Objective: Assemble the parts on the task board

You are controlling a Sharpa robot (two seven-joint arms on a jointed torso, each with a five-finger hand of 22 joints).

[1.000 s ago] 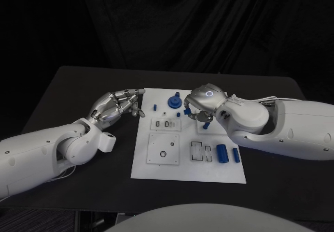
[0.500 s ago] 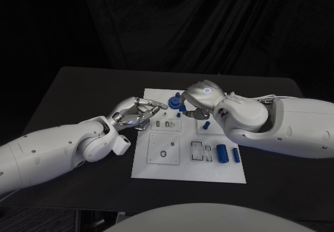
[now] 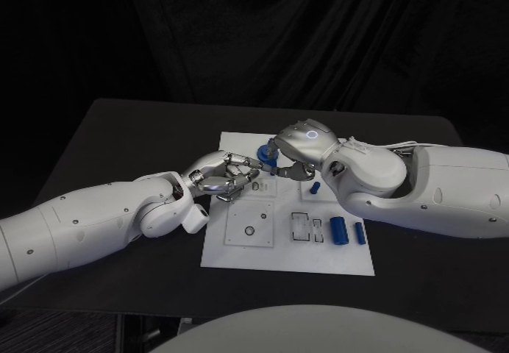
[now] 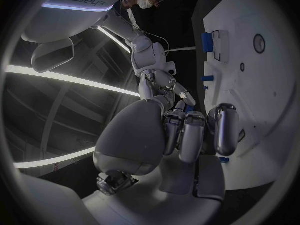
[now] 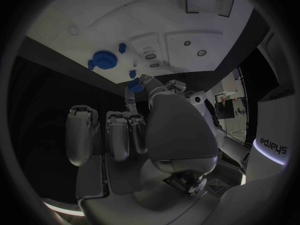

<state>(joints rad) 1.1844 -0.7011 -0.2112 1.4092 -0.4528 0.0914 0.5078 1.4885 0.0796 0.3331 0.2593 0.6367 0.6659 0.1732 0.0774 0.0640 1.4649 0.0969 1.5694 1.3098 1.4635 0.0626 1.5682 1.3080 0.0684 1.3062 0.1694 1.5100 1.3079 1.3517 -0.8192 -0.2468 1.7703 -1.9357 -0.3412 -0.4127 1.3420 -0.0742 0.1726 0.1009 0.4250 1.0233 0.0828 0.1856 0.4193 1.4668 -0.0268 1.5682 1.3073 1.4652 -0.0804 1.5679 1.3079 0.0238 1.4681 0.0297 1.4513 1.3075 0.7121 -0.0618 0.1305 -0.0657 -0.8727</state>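
The white task board [image 3: 286,254] lies in the middle of the black table. My left hand [image 3: 225,175] hovers over its left upper part with fingers curled, and a small blue part [image 5: 132,87] shows at its fingertips. My right hand [image 3: 288,156] is at the far end of the board beside the round blue part [image 3: 264,153], fingers curled in and holding that small blue part. Two blue cylinders [image 3: 340,232] lie side by side on the board's right. A small blue peg [image 3: 315,188] stands near the middle.
The board has rectangular slots [image 3: 301,226] and a square panel with a round hole [image 3: 249,231]. Both white forearms reach over the board's sides. Bare black table [image 3: 127,132] surrounds the board.
My left hand has moved right from the table onto the board's upper left. My right hand has shifted left and toward the far edge, nearer the round blue part.
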